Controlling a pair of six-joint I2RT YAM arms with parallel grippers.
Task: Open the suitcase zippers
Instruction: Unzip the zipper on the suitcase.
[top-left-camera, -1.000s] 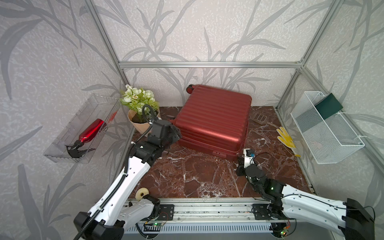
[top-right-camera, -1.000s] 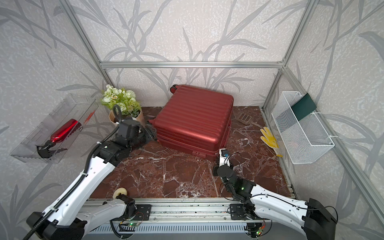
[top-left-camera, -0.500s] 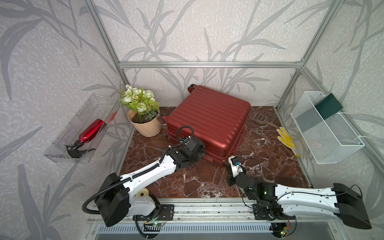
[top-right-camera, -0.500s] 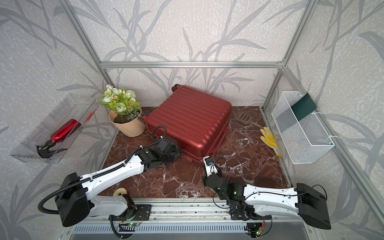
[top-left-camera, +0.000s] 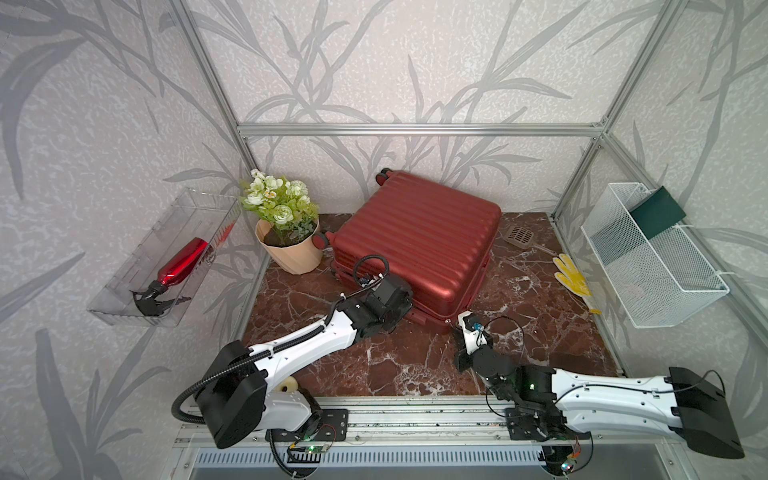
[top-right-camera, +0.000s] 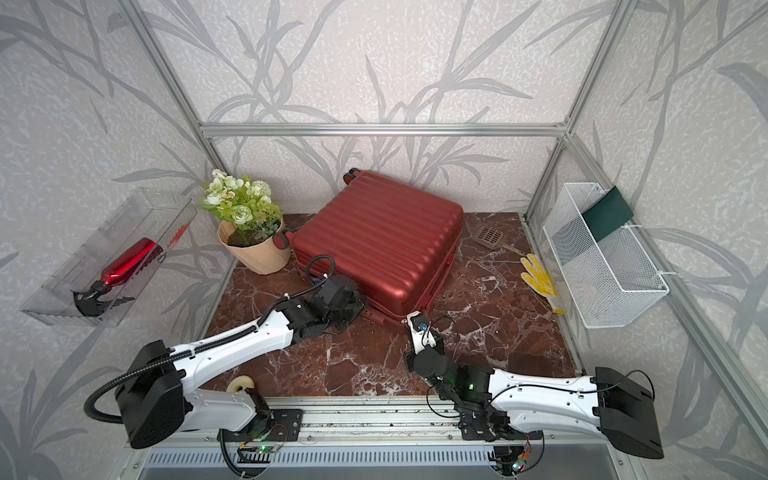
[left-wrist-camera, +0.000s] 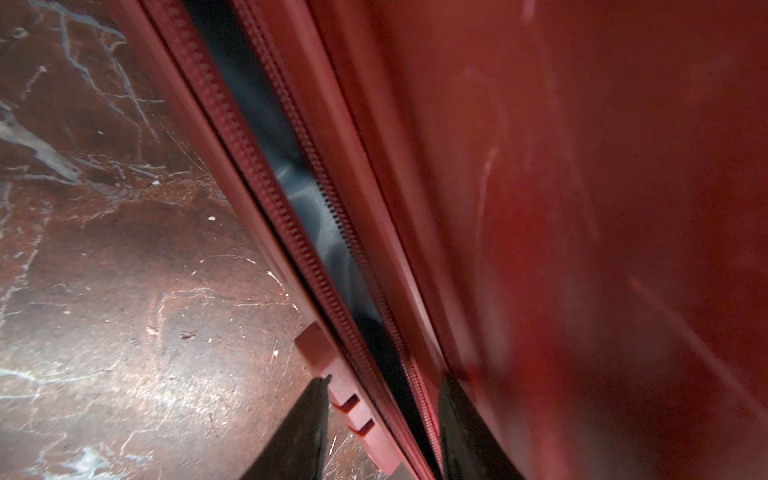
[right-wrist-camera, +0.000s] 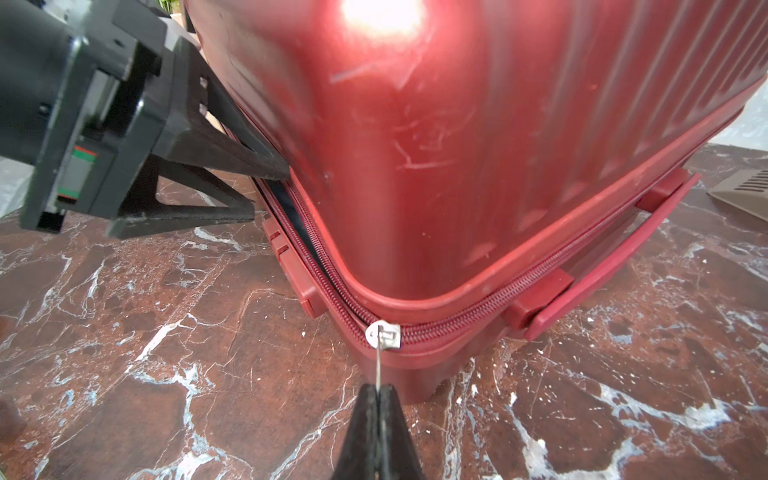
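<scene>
Rotated since, the ribbed dark-red hard-shell suitcase (top-left-camera: 415, 237) sits part-unzipped; my right jaws pinch its silver pull (right-wrist-camera: 383, 336), left jaws apart, so I drag onward.

Red-brown marble tabletop (top-left-camera: 374, 365), white-veined, carries everything; the suitcase (top-left-camera: 419, 245) lies flat on it toward the back; just beside its left corner wheel stands a beige flower pot (top-left-camera: 293, 255); right of the suitcase lies a slotted scoop (top-left-camera: 519, 236); farther right, a yellow glove (top-left-camera: 573, 282); well in front, far left, a small cream roll (top-left-camera: 286, 384).
</scene>
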